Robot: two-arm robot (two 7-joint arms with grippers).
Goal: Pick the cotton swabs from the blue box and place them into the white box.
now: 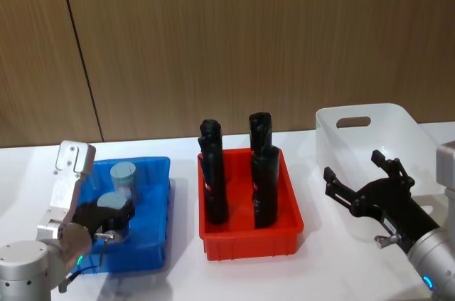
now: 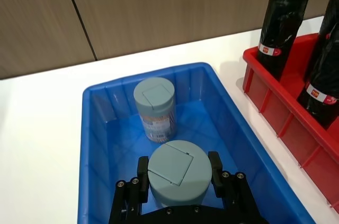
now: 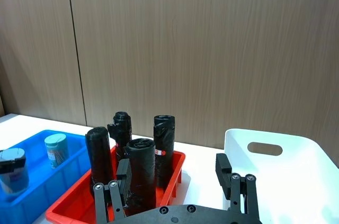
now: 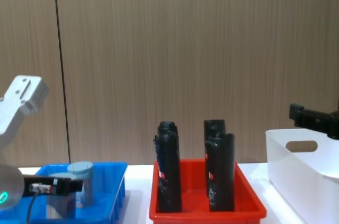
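Here, your left claw point(image 2: 178, 173) reaches down inside the blue box point(image 2: 95, 144). Its two black fingers point(image 2: 142, 173) are drawn in against opposite sides of a cotton swab tub point(image 2: 175, 181), pressing on the pale grey-blue lid, so the tub sits squarely between them. You cannot tell whether the tub's base rests on the floor of the box or is raised off it.

Just beyond that claw's fingertips, and apart from them, a second cotton swab tub point(image 2: 154, 108) stands upright in the same box, its pink-blue label facing the claw.

Further out on the claw's right side, beside the blue box, sits a red tray point(image 1: 284, 233) holding four tall black cylinders point(image 1: 213, 173), all upright.

Your right claw point(image 1: 353, 166) hangs in the air with its fingers spread wide and nothing between them. The white box point(image 1: 398, 127) lies directly behind it, with the oval handle cut-out in the wall farthest from the claw. The red tray is off to this claw's left. Everything stands on a white table point(image 1: 334, 272).
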